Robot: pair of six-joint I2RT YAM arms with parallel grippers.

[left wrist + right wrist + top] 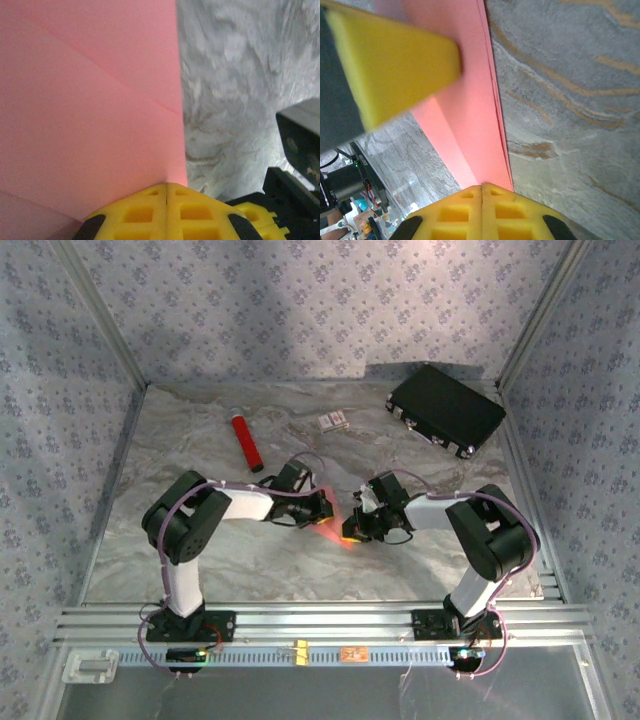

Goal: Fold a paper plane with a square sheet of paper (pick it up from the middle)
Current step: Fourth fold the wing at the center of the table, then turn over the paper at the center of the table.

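Left fingers: pressed together on the left gripper (pixel 166 192), pinching the paper sheet (pixel 90 100) at their seam.
Right fingers: likewise together on the right gripper (pixel 481 192), clamped on the sheet's layered edge.
Sheet from fingers: runs straight ahead of each pair, creased (part-folded, I judge).
Long axis: seemingly along the folded edge, gripper to gripper.
Nearer arm: neither; both hold it over mid-table (pixel 250 560), tips facing.

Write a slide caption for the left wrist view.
Left gripper shut on the edge of the creased pink paper, marbled table to the right.
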